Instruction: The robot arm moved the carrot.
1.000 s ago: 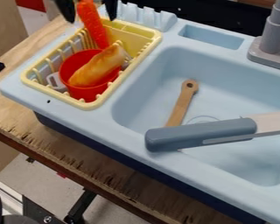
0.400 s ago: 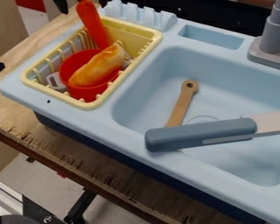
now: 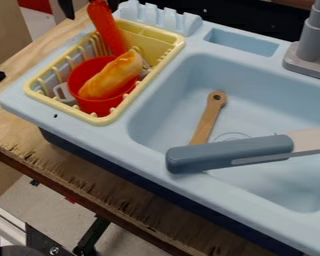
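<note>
In the camera view, the carrot (image 3: 108, 27) stands at a steep lean in the yellow dish rack (image 3: 149, 47), its thick end up and its lower end down behind the red cup (image 3: 96, 104). The gripper (image 3: 91, 11) is at the top edge, its fingers apart to either side of the carrot's upper end and not clamped on it. That looks like the release end of the move, with the carrot set in the rack, though an approach to a grasp could look much the same. If it is the release, the next move calls for lifting straight up and away, keeping the spread so neither finger catches the carrot and tips it. If a grasp is meant, the gripper would have to lower and close around the upper part.

Crowding the carrot's base are the cup and the toy bread (image 3: 112, 75) lying slantwise in it; a low sideways sweep could knock either. The rack's ribs and the blue pegs (image 3: 163, 16) behind it also leave little room. A wooden spoon (image 3: 206, 120) lies in the sink (image 3: 179, 90), a grey-handled knife (image 3: 229, 152) reaches across its near rim, and the tap (image 3: 312, 37) rises at the far right; all three seem well clear of this work.
</note>
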{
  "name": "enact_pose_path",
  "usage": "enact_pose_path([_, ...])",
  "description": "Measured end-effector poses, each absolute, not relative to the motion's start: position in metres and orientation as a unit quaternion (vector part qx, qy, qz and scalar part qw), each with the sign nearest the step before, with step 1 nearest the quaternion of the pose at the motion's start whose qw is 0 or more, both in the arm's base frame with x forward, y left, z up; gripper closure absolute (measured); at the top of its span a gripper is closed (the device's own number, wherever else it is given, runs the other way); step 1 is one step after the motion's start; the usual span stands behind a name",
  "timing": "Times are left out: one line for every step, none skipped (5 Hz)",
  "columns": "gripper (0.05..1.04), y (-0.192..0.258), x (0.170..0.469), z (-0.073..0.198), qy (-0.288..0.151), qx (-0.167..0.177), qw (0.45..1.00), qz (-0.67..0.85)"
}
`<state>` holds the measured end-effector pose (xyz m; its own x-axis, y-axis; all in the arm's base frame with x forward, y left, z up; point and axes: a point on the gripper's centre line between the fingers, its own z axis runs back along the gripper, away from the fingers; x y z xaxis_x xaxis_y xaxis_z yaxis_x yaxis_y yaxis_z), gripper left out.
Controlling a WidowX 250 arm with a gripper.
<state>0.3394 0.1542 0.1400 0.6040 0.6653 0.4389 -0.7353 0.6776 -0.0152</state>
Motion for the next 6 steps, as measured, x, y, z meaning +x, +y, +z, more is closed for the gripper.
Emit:
enact_pose_path([0.118,0.153,0.339,0.136,-0.209,0.083,0.890,0.397])
enact_pose_path([0.380,0.148,0.336,0.125,-0.204,0.073,0.891,0.399])
enact_pose_path([0.504,0.144,0.336,0.127,-0.193,0.059,0.893,0.402])
enact_pose_path([0.504,0.142,0.336,0.127,-0.164,0.053,0.902,0.396])
enact_pose_path([0.506,0.144,0.338,0.148,-0.127,0.050,0.904,0.406])
enact_pose_path([0.511,0.143,0.341,0.182,-0.110,0.017,0.893,0.437])
